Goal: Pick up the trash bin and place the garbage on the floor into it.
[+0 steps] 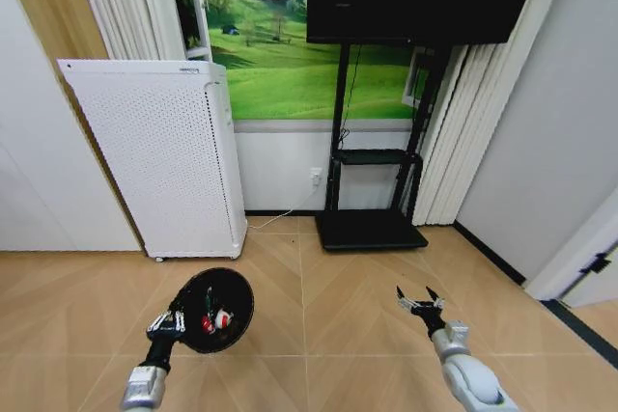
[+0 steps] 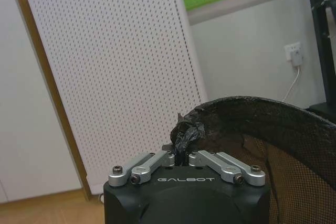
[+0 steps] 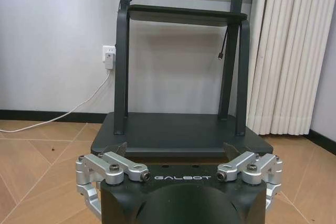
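The left tool (image 1: 178, 316) reaches forward, pinching the trash bin (image 1: 235, 307) by its rim, with garbage (image 1: 214, 320) inside. The right tool (image 1: 421, 299) hovers over the floor (image 1: 338, 335), fingers spread.

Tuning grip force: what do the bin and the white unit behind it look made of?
Trash bin: looks like thin dark mesh, light showing through the wall, with a crinkled black liner bunched at the rim where the left hand pinches it. White unit: rigid matte perforated panel, plastic or painted metal.
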